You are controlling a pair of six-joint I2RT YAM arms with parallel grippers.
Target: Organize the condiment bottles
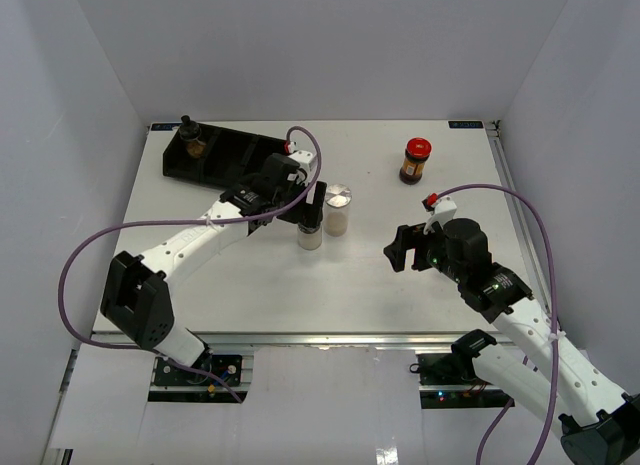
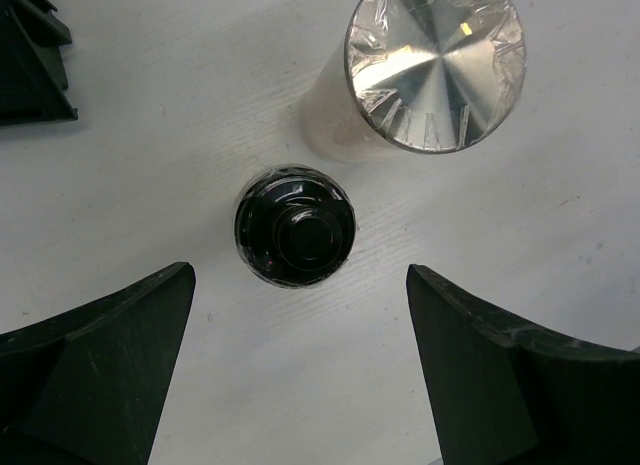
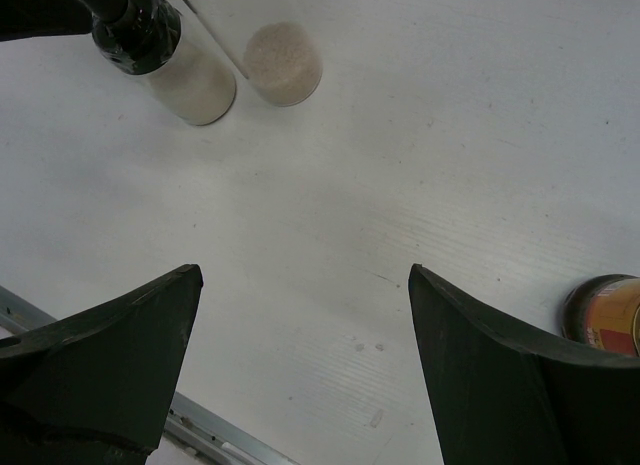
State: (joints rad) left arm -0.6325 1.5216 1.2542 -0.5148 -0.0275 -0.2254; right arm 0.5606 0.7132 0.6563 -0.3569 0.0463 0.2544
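You're holding the left gripper (image 2: 300,280) spread over the shaker (image 2: 295,225); it's standing upright, axis vertical, silver-lid jar (image 2: 435,65) at 1 o'clock.

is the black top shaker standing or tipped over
Upright: the shaker shows its round cap from straight above, standing beside the silver-lidded jar.

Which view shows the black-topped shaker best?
Left wrist: the shaker sits centred, seen straight down, unobstructed. Top external shows it small, partly under the left gripper; right wrist catches its side at the upper-left corner.
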